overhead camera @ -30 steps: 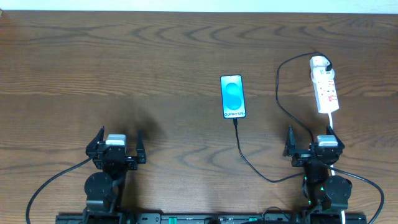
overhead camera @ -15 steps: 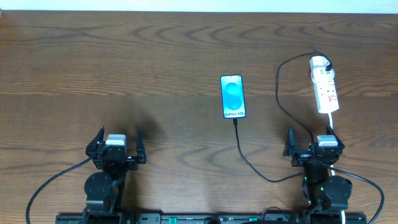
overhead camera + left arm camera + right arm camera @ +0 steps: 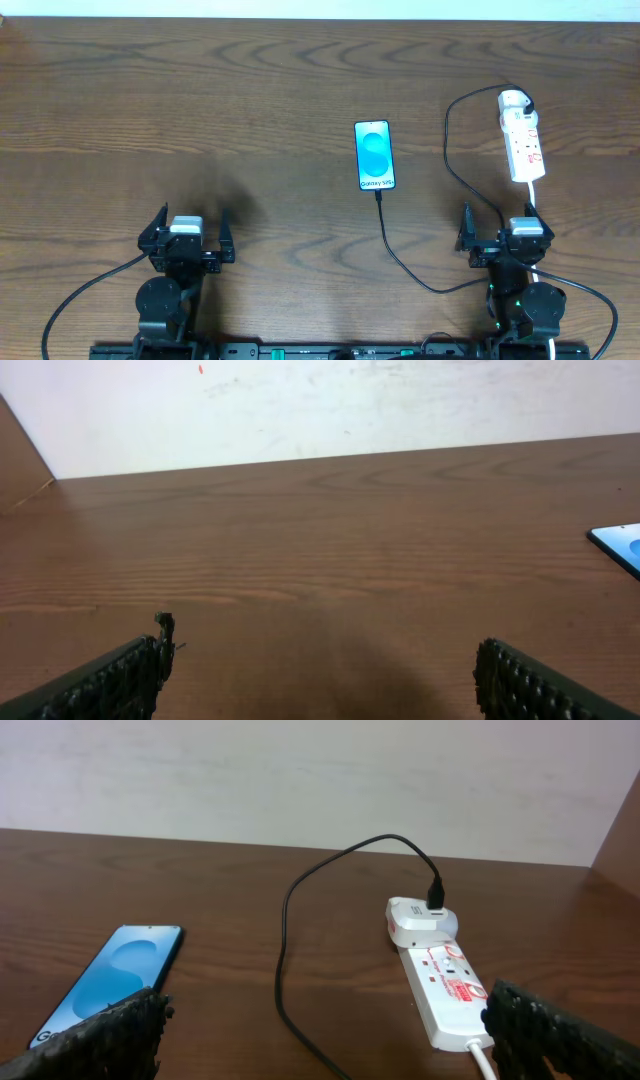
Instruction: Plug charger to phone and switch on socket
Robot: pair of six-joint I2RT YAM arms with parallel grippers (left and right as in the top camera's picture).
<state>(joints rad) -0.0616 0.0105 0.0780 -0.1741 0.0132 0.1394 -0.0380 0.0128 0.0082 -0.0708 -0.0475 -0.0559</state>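
Overhead: high, straight down, whole tabletop in frame. Left wrist: low by the near edge, facing the far edge and wall. Right wrist: likewise, right side. All share the phone; overhead and right wrist share the socket.

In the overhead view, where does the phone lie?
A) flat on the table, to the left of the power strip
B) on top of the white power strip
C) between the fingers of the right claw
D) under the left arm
A: the phone lies screen up on the table, apart from the power strip, while the left claw and the right claw are open and hold nothing.
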